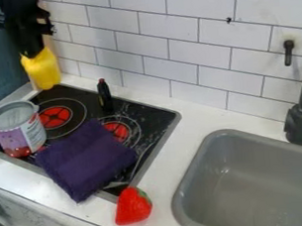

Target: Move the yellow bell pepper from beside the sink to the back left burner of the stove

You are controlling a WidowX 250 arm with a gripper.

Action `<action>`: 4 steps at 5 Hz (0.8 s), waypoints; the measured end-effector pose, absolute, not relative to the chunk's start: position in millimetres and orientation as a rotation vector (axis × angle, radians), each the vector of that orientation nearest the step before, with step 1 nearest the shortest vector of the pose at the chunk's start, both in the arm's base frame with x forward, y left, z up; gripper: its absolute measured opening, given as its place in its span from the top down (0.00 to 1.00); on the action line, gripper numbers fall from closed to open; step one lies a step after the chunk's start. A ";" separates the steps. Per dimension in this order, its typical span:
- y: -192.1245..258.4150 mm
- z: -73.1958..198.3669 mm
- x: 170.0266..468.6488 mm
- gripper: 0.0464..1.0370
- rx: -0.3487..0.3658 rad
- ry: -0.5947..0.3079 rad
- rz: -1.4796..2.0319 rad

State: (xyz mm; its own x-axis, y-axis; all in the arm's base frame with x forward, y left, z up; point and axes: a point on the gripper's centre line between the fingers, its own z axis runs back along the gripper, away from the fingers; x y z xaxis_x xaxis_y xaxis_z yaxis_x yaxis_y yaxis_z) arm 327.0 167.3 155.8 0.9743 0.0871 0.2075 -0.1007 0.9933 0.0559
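At the left of the stove (155, 115) stands an open-topped can (22, 138), grey inside; its contents are unclear. Above the stove's far-left corner, the gripper (37, 54) is clamped on a yellow object (42, 71).

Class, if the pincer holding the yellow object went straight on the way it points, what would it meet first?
Pointing downward with the yellow object, the pincer would probably meet the black stovetop first, near the can; depth is unclear, though.
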 end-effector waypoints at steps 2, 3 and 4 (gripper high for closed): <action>183.8 123.4 339.1 0.95 0.064 -0.141 0.177; 187.1 114.5 346.6 0.95 0.031 -0.075 0.178; 191.4 112.0 357.7 0.95 0.007 -0.044 0.182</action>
State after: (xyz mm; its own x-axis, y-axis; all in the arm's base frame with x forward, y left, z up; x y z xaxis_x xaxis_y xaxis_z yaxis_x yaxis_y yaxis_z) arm 357.7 191.4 112.0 0.9826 0.1804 0.0441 -0.1807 0.9835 0.0033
